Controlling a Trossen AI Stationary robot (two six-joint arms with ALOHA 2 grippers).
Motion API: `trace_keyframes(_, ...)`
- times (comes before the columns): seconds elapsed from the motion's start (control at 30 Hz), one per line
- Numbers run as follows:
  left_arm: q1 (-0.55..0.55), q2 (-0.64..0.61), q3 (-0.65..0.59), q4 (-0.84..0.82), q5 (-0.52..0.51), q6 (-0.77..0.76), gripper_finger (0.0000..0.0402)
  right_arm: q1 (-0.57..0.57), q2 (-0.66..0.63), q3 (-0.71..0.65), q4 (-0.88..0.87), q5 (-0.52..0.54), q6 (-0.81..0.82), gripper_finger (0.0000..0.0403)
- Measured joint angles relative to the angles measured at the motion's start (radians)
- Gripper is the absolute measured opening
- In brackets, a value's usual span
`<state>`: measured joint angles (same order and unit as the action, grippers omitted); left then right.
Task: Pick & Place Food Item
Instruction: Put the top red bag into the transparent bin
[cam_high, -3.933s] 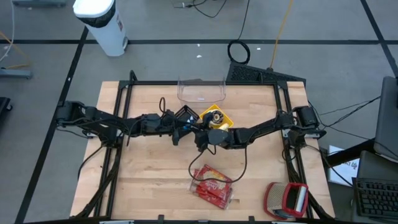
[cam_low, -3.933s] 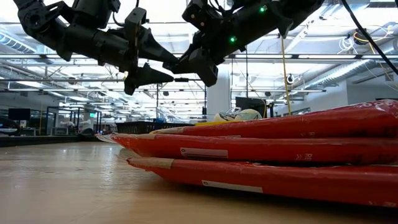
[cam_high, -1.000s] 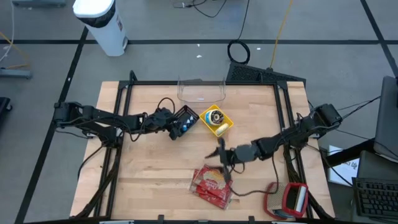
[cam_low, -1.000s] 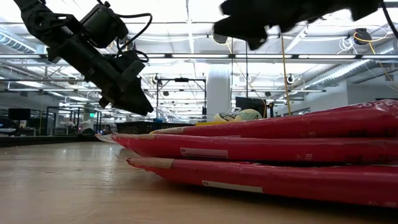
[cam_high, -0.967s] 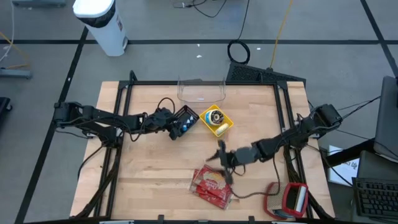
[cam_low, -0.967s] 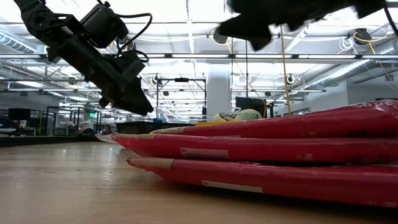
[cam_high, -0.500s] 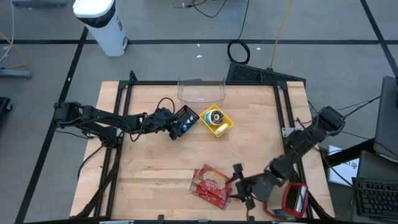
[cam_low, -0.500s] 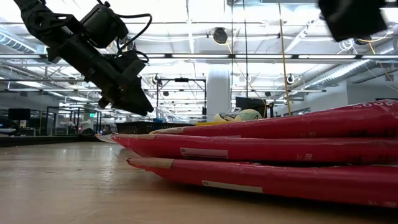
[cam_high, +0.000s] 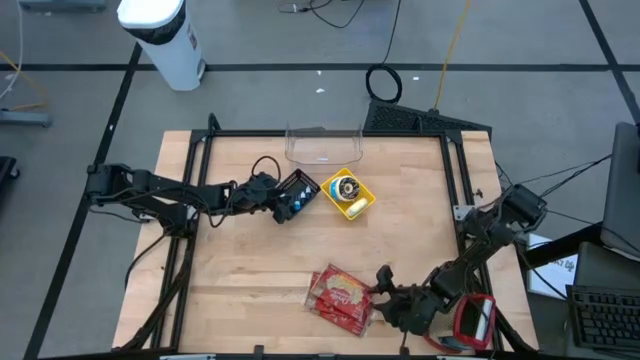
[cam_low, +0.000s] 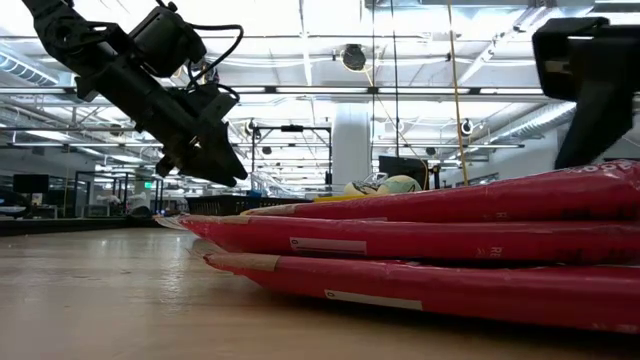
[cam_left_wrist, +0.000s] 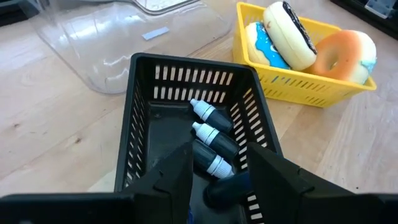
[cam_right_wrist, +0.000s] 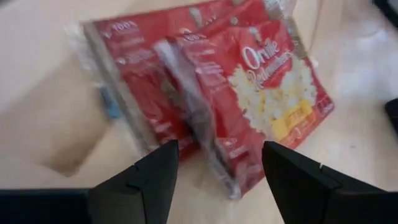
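From above, the right gripper (cam_high: 385, 290) hovers just beside the red popcorn packs (cam_high: 340, 297) near the desk's (cam_high: 250, 270) front edge. The left gripper (cam_high: 283, 200) hovers part open over a black basket (cam_high: 297, 190) beside the yellow doughnut tray (cam_high: 348, 194).

Right wrist: the fingers (cam_right_wrist: 155, 171) stand wide over the packs, touching nothing.

Left wrist: small bottles (cam_left_wrist: 211, 137) lie inside the basket.

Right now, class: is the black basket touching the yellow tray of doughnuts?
Touching. In the left wrist view, the black basket's corner meets the yellow tray; the high view shows the same contact.
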<state>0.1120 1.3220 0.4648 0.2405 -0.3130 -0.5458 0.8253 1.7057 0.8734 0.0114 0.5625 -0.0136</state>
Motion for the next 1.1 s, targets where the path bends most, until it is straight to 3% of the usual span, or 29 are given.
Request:
trace_keyframes(0.13, 0.000, 0.000, 0.000, 0.000, 0.000, 0.013, 0.0152, -0.008, 0.022, 0.000, 0.006, 0.135, -0.049, 0.0214)
trace_keyframes(0.2, 0.000, 0.000, 0.000, 0.000, 0.000, 0.013, 0.0152, -0.014, 0.027, 0.000, 0.006, 0.150, -0.080, 0.0205)
trace_keyframes(0.4, 0.000, 0.000, 0.000, 0.000, 0.000, 0.017, 0.0152, -0.039, 0.028, 0.000, 0.031, 0.075, -0.100, 0.0147)
trace_keyframes(0.7, 0.000, 0.000, 0.000, 0.004, -0.003, 0.017, 0.0152, -0.089, 0.028, 0.000, 0.051, -0.059, -0.076, 0.0008)
trace_keyframes(0.9, 0.000, 0.000, 0.000, 0.004, -0.003, 0.018, 0.0152, -0.114, -0.036, -0.001, 0.080, -0.057, -0.076, 0.0002)
trace_keyframes(1.1, 0.000, 0.000, 0.000, 0.018, -0.003, 0.020, 0.0152, -0.138, -0.213, -0.001, 0.101, 0.069, -0.053, 0.0001)
